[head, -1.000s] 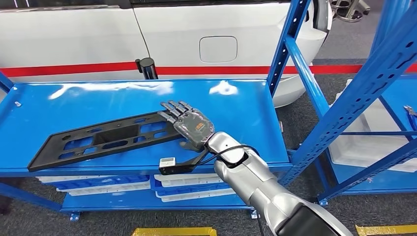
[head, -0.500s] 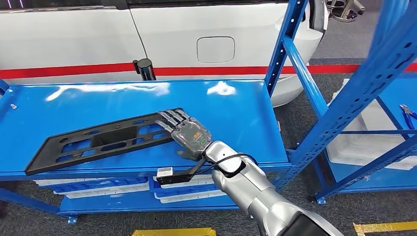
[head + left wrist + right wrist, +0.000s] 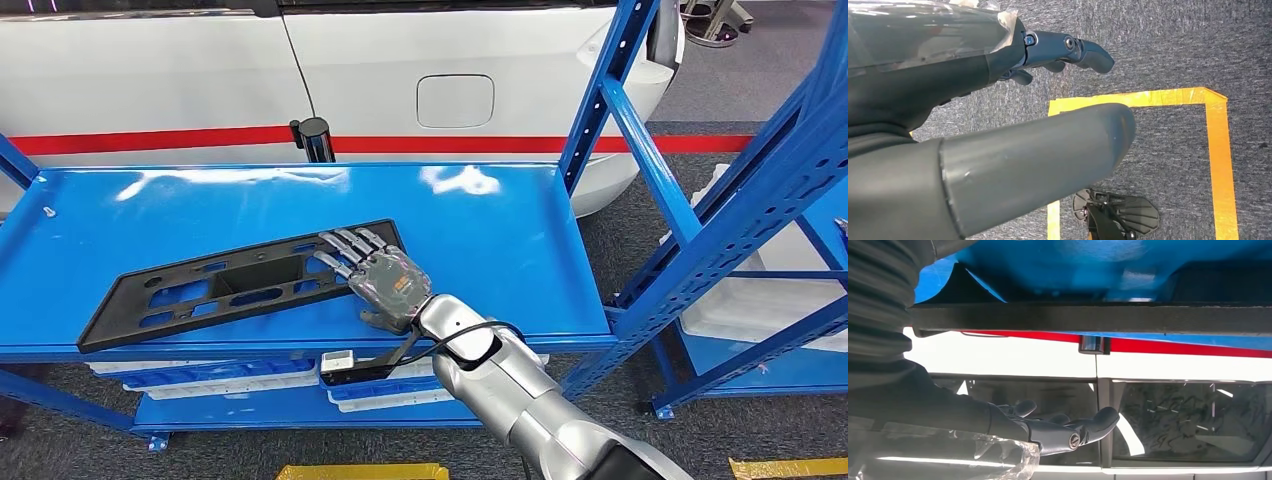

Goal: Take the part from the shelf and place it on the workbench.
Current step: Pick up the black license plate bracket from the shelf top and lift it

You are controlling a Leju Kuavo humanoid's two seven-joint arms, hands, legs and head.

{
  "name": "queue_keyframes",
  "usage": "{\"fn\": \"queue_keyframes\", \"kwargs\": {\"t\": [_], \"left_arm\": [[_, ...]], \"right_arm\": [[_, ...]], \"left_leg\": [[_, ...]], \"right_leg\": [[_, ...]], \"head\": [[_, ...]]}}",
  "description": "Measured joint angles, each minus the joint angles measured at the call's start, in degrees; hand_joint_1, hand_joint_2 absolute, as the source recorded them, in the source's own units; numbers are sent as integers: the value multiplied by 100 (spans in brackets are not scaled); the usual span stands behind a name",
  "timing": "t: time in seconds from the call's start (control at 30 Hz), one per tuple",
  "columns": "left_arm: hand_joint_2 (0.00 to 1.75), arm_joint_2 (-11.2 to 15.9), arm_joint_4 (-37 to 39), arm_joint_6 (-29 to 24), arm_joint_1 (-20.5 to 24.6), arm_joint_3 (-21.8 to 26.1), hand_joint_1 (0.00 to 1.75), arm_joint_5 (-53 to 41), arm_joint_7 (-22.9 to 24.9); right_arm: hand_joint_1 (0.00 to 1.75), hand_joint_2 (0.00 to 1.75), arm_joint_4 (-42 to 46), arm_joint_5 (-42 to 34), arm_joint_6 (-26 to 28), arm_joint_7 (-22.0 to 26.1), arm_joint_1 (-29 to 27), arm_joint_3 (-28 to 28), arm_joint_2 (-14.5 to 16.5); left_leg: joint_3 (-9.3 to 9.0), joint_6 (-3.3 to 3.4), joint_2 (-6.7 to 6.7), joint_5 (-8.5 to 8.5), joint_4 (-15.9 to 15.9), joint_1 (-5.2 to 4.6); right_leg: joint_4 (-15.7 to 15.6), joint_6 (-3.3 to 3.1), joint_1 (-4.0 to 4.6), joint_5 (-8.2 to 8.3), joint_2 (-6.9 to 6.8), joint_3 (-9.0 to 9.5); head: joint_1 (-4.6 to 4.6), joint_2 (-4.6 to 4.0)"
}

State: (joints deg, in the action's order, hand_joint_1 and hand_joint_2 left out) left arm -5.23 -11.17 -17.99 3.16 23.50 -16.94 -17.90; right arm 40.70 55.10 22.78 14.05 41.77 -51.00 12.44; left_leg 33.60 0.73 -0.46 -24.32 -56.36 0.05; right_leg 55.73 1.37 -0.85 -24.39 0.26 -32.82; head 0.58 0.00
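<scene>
The part (image 3: 230, 285), a long flat black plastic panel with cut-outs, lies slantwise on the blue shelf (image 3: 480, 240) near its front edge. My right hand (image 3: 380, 275) lies over the panel's right end, fingers stretched out and spread across it. In the right wrist view the panel's dark edge (image 3: 1098, 317) runs across, and the fingers (image 3: 1068, 432) stand apart from it with a gap between. Whether the thumb touches the panel is hidden. My left hand (image 3: 998, 150) hangs over the grey floor and holds nothing, its fingers loosely apart.
A white car (image 3: 400, 60) with a red stripe stands right behind the shelf. Blue uprights (image 3: 600, 120) frame its right end, and a second blue rack (image 3: 760, 170) with a white tray (image 3: 740, 300) stands to the right. White bins (image 3: 200, 372) sit on the lower level. Yellow tape (image 3: 1218, 140) marks the floor.
The camera has shifted a little. My right hand has drawn back slightly toward the shelf's front edge over the panel's right end. The panel lies where it was.
</scene>
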Motion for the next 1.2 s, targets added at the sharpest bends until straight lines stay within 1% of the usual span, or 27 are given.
{"fn": "queue_keyframes", "kwargs": {"t": [0.2, 0.4, 0.53, 0.77, 1.03, 1.2], "left_arm": [[0, 0, 0, 0, 0, 1, 0, -10, -3], [0, 1, 0, 2, 1, 2, 0, -52, -13], [0, 0, 0, 11, 3, 1, 0, -90, -7], [0, -2, 0, 48, 4, 0, 0, -149, -1], [0, -33, 0, 87, 10, 0, 0, -264, 56], [0, -47, 0, 96, 10, 0, 0, -311, 36]], "right_arm": [[0, 175, 30, 57, 26, -29, -20, -35, -14], [0, 175, 227, 350, 86, -284, -155, -184, -23], [0, 175, 345, 417, 75, -381, -215, -257, 17], [0, 175, 464, 460, -51, -390, -227, -298, 105], [0, 175, 492, 102, -413, 194, -132, -357, 427], [0, 175, 426, -102, -510, 400, -36, -384, 601]], "left_leg": [[0, 2, 1, -1, -1, 1], [-1, 0, 1, -3, -1, 18], [-1, -2, 1, -4, 0, 26], [-1, -3, 2, -4, 0, 32], [0, -3, 2, -4, 0, 33], [0, -3, 2, -4, 0, 33]], "right_leg": [[0, 1, -3, 0, 0, -3], [0, 1, -3, 0, 0, -11], [1, 0, -3, 0, 0, -14], [1, 0, -2, -1, 0, -15], [2, -1, -1, -1, 0, -15], [1, -1, -1, -1, 0, -14]], "head": [[1, 0], [2, 0], [2, 0], [1, 0], [1, 0], [1, 0]]}}
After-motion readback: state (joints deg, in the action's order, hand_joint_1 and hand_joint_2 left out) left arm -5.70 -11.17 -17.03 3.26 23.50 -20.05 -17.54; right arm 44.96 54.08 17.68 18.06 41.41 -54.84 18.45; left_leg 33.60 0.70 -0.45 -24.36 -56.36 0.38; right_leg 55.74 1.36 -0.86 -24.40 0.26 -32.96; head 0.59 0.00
